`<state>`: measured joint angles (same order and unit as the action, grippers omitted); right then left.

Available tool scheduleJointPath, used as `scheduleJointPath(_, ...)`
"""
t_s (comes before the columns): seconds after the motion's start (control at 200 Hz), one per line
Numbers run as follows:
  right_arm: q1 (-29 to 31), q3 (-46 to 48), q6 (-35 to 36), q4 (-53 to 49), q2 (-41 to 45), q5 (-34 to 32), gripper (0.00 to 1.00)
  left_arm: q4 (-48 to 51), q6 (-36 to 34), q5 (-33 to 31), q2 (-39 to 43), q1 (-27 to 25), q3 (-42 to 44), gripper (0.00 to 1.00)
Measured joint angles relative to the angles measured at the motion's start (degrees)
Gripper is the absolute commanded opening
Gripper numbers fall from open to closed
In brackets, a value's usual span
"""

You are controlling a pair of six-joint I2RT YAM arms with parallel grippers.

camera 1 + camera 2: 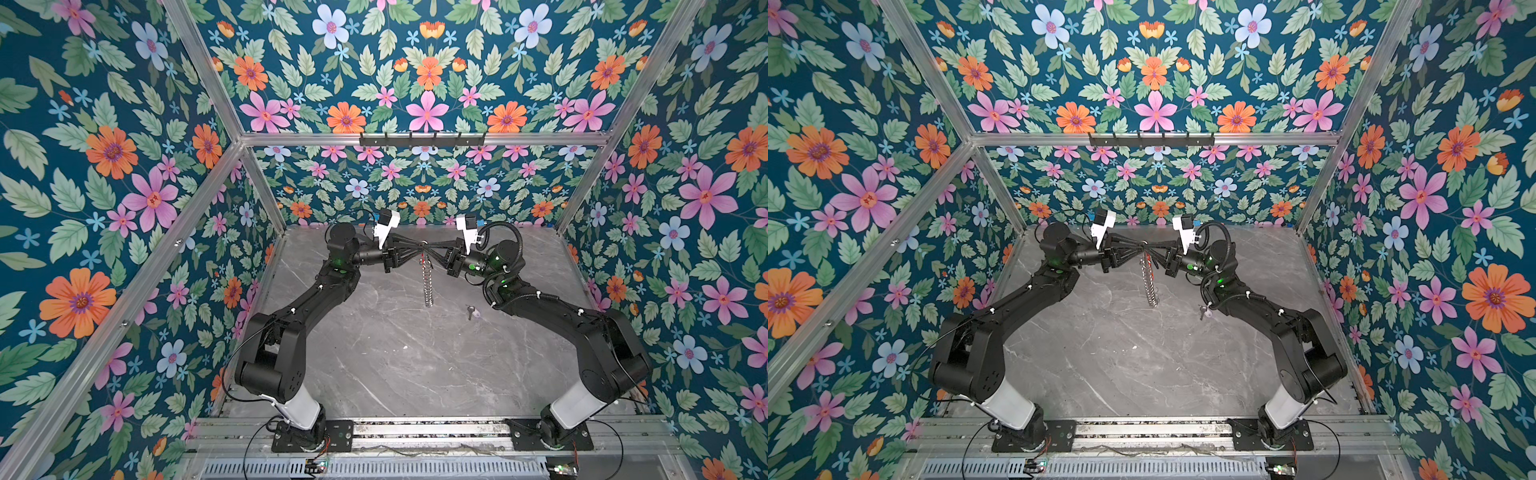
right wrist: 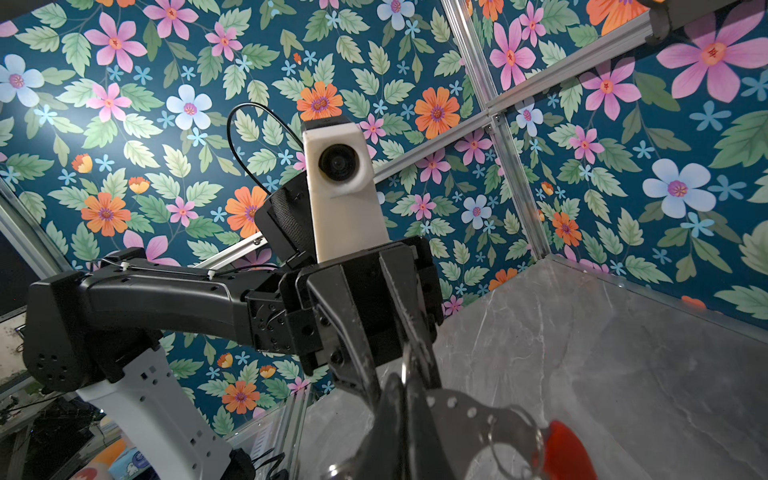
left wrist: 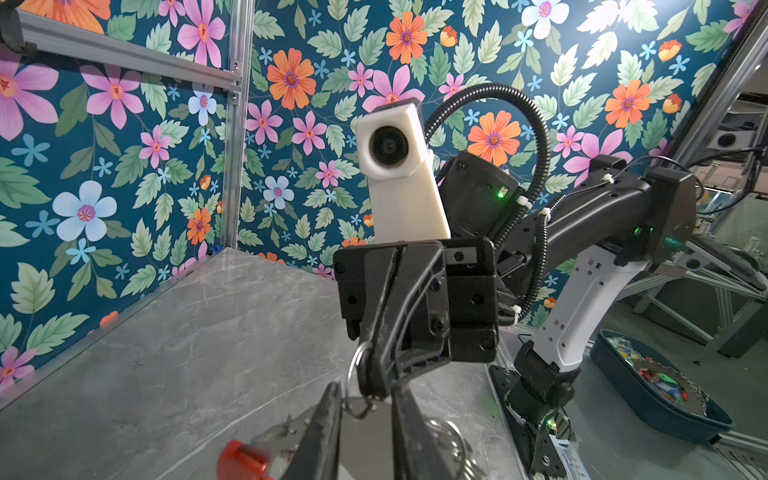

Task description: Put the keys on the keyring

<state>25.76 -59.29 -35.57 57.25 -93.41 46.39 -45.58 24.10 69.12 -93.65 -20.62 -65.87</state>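
Grey marble surface (image 1: 395,365), floral walls (image 1: 124,166). Clamped in right jaws: top of keyring (image 1: 428,286), hanging mid-air. Left jaws nearly shut around one small ring (image 3: 351,376), hold unclear. Key (image 1: 471,311) flat on surface near right arm (image 1: 552,307).

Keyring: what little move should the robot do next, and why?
Probably the left gripper should pinch shut on the small ring between its fingers: the right gripper holds the keyring up, and the key lies on the table.
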Motion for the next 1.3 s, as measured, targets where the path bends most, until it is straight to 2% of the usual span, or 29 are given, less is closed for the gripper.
scheduleJointPath(0.145, -0.11, -0.37, -0.72, 0.98, -0.52, 0.42, 0.00, -2.73, 3.13, 1.29, -0.59, 0.09, -0.07, 0.00)
scheduleJointPath(0.435, -0.17, -1.20, -1.66, 1.64, -1.05, 0.76, 0.00, -5.60, 6.58, 1.46, -0.90, 0.13, -0.04, 0.00)
scheduleJointPath(0.49, -0.20, -1.18, -1.64, 1.60, -1.05, 0.79, 0.12, -5.64, 6.54, 1.18, -0.61, 0.13, 0.28, 0.00)
scheduleJointPath(0.575, -0.09, -0.55, -1.57, 0.74, -0.48, 0.04, 0.35, -4.31, 5.44, 0.50, 0.31, 0.11, 0.83, 0.00)
scheduleJointPath(0.676, -0.22, 2.05, 1.33, -2.73, 2.67, -2.67, 0.43, 1.81, 1.49, -2.19, 2.16, -0.09, 0.63, 0.00)
scheduleJointPath(0.796, -1.68, 6.67, 6.29, -10.43, 9.05, -9.81, 0.45, 13.77, -5.88, -7.50, 4.35, -0.09, -0.61, 0.00)
scheduleJointPath(0.996, -2.97, 7.45, 16.09, -37.29, 16.87, -31.74, 0.45, 30.42, -13.86, -15.61, 5.68, -0.90, -1.38, 0.00)
scheduleJointPath(1.161, -5.05, 5.53, 16.06, -57.40, 15.15, -44.48, 0.44, 40.52, -16.74, -18.73, 3.21, -2.01, -4.52, 0.00)
scheduleJointPath(1.301, -5.31, 4.96, 15.32, -67.76, 10.21, -47.65, 0.43, 45.62, -16.94, -20.35, 1.53, -2.71, -4.46, 0.00)
